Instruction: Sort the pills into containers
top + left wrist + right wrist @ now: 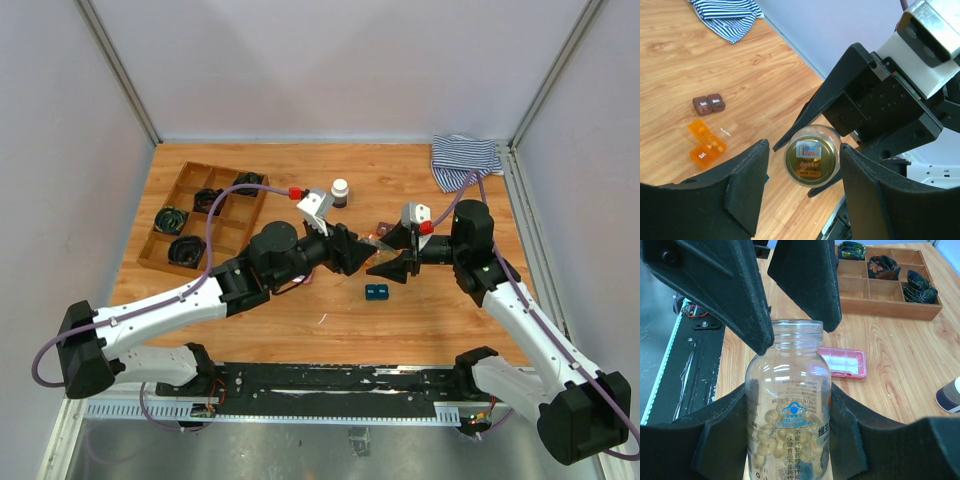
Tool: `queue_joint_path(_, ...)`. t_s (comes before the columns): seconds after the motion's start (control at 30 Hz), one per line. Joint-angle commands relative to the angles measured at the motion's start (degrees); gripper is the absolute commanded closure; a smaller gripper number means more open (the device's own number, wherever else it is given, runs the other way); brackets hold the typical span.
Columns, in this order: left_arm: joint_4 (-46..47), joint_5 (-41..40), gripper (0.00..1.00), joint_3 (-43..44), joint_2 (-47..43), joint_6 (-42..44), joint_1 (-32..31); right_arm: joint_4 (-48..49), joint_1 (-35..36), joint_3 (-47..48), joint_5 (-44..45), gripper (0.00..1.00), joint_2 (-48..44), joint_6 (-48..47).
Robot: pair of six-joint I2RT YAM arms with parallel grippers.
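My right gripper (788, 440) is clamped on the pill bottle (789, 390). Its capped end faces the left gripper (802, 172), whose fingers stand spread either side of the neck. From above, the teal case (376, 292) lies near at 6 o'clock. The wooden tray (232, 238) sits well apart at 9, by the table's (400, 170) left edge. In the left wrist view the orange case (705, 145) and brown case (709, 104) lie at 9. In the right wrist view the pink case (842, 361) lies just past the bottle.

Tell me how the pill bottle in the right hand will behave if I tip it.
The pill bottle looks like smooth, rigid clear plastic, so it could slide in the right hand if the grip eases. It is partly filled with yellowish pills, so probably light. A cap covers the neck, so they would likely stay in.
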Motion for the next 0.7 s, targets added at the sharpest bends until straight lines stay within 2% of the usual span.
queue_joint_path(0.0,0.1,1.6,0.38,3.0,1.3,0.3,-0.3,0.4,-1.4,1.0,-0.2,0.99,-0.5,0.0)
queue_joint_path(0.2,-0.5,4.4,0.62,3.5,2.0,1.0,-0.3,0.5,-1.4,1.0,-0.3,0.99,-0.7,0.1)
queue_joint_path(0.37,-1.1,7.7,0.76,3.6,2.1,3.2,-0.3,0.6,-1.4,1.0,-0.3,0.99,-0.8,0.2)
queue_joint_path(0.57,1.3,13.1,0.76,1.3,0.6,8.9,-0.3,0.5,-1.5,1.0,-0.4,0.99,-0.8,0.2)
queue_joint_path(0.67,1.5,15.7,0.71,1.1,-0.1,11.9,-0.1,0.6,-1.5,1.0,-0.4,0.99,-0.7,0.3)
